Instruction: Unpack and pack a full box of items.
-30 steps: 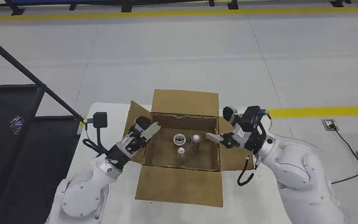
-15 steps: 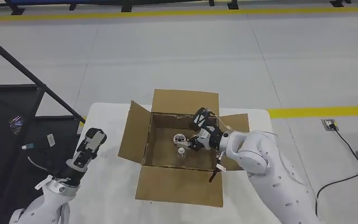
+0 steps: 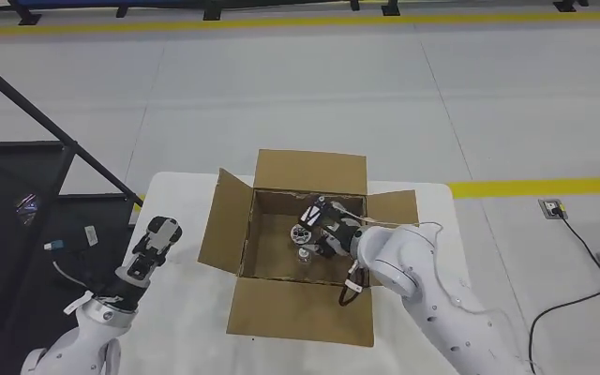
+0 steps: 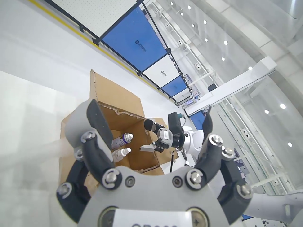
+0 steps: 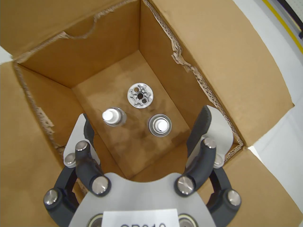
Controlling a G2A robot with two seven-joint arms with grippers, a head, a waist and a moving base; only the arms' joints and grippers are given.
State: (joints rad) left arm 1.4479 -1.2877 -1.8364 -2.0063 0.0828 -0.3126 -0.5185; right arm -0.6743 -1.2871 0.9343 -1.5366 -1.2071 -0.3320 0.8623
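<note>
- Three items stand on the box [image 5: 165,55] floor: a bottle [image 5: 113,116], a can [image 5: 159,125] and a disc [image 5: 140,95], close together.
- Right gripper [image 5: 144,116]: jaws spread, empty, at the box opening above the items.
- Left gripper [image 4: 150,112]: jaws spread, empty, over the table [image 3: 187,281], left of the box, well apart.
- Progress, as judged: unpacking is unfinished. All three items need lifting out, then repacking.

Industrial hall, yellow floor line [image 3: 281,22], partition panels [image 4: 135,38]
</note>
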